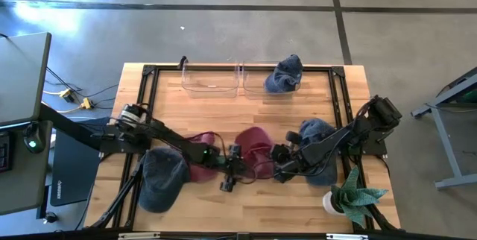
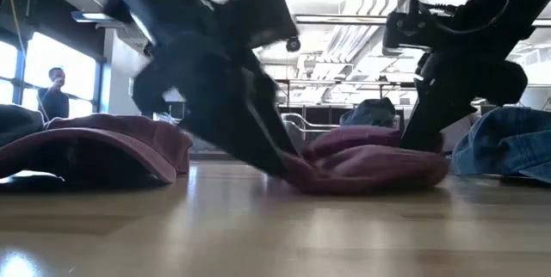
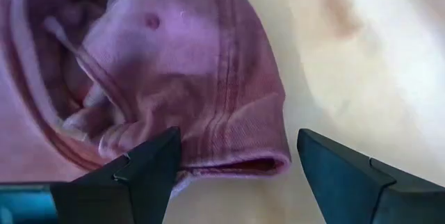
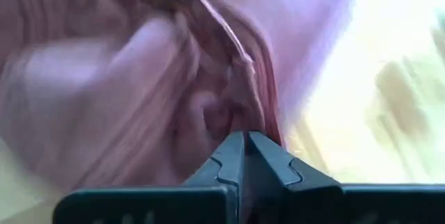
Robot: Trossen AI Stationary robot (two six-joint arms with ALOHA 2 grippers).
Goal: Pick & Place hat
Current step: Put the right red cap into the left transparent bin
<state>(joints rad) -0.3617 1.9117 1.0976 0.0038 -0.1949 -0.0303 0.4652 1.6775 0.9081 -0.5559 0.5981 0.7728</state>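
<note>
Pale plank table (image 1: 246,109) — soft maroon cap (image 1: 255,144), right gripper (image 4: 245,147) pinching its fabric, left gripper (image 3: 236,165) spread.

A grey concrete floor (image 1: 223,31) surrounds the wooden tabletop (image 1: 246,117), crossed by dark seams. In the low view, bright windows (image 2: 43,70) stand beside a person (image 2: 55,95), and ceiling lights (image 2: 362,6) shine above pipes.

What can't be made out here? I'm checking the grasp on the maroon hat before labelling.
- Right gripper: fingers together; any cloth pinched between them is hidden, right wrist view.
- Maroon hat: far side covered by both arms, high view.
- Left gripper: blurred in the low view.
</note>
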